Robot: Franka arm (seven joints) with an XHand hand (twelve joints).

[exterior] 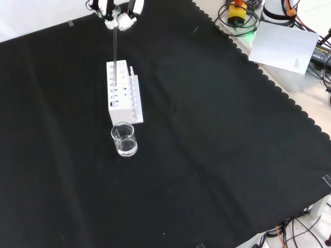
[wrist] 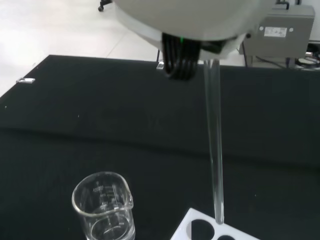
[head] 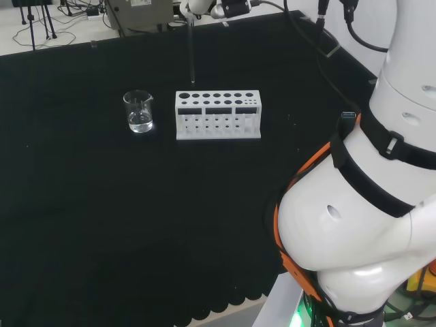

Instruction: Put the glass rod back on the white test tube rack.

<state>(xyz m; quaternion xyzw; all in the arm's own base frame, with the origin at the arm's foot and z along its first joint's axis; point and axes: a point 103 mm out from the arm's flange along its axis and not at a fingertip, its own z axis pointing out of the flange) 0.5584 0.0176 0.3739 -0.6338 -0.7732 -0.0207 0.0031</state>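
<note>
The glass rod (head: 192, 51) hangs upright from my hand (head: 204, 7) at the far edge of the head view, and the fingers are pinched on its upper end. In the front view the hand (exterior: 118, 15) holds the rod (exterior: 114, 51) over the white test tube rack (exterior: 124, 98). In the wrist view the rod (wrist: 214, 140) ends just over the rack's (wrist: 186, 226) top plate, by the holes at the end nearest the beaker. Whether the tip touches the plate I cannot tell. The rack (head: 218, 114) stands in the middle of the cloth.
A small glass beaker (head: 139, 111) with a little clear liquid stands left of the rack in the head view. It is nearer the camera than the rack in the front view (exterior: 124, 139) and close by the rod's tip in the wrist view (wrist: 102, 210). Black cloth lies all around.
</note>
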